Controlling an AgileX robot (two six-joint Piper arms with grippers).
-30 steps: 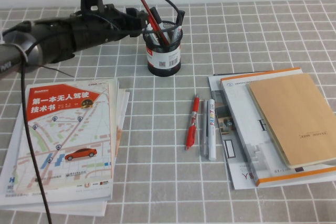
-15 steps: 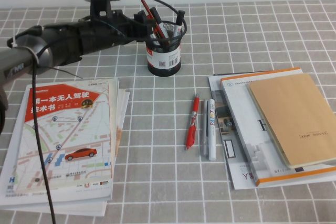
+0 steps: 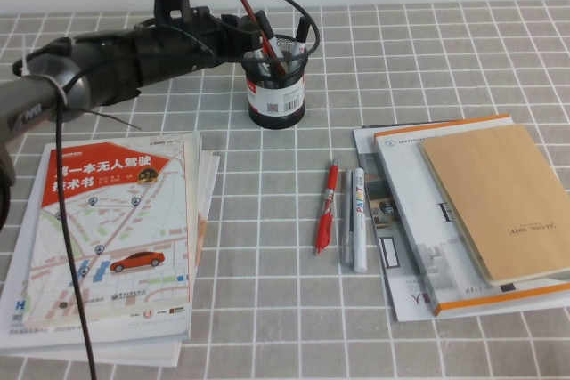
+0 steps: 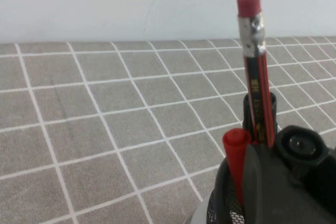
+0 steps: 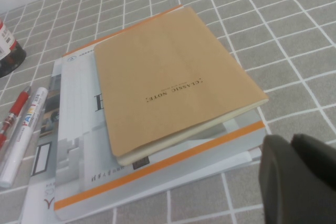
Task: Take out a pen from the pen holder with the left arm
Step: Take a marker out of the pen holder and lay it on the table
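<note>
The black mesh pen holder [image 3: 278, 86] stands at the back middle of the table with several pens in it. My left gripper [image 3: 255, 35] reaches in over its rim from the left and is shut on a black pen [image 4: 300, 144]. One finger [image 4: 265, 182] presses beside it. A red-capped pen [image 4: 236, 150] stands just outside that finger, and a red pencil with an eraser [image 4: 257, 77] sticks up behind. My right gripper [image 5: 291, 142] is shut and empty, hovering near the corner of the books at the right.
A red-covered book on a paper stack [image 3: 116, 229] lies at the front left. A red pen [image 3: 326, 206], a grey pen [image 3: 345, 229] and a white marker [image 3: 359, 220] lie in the middle. A brown notebook on stacked books [image 3: 490, 202] lies at the right.
The left arm has moved right to the holder's rim. Its jaws have closed among the pens. The pencil now leans a little differently.
</note>
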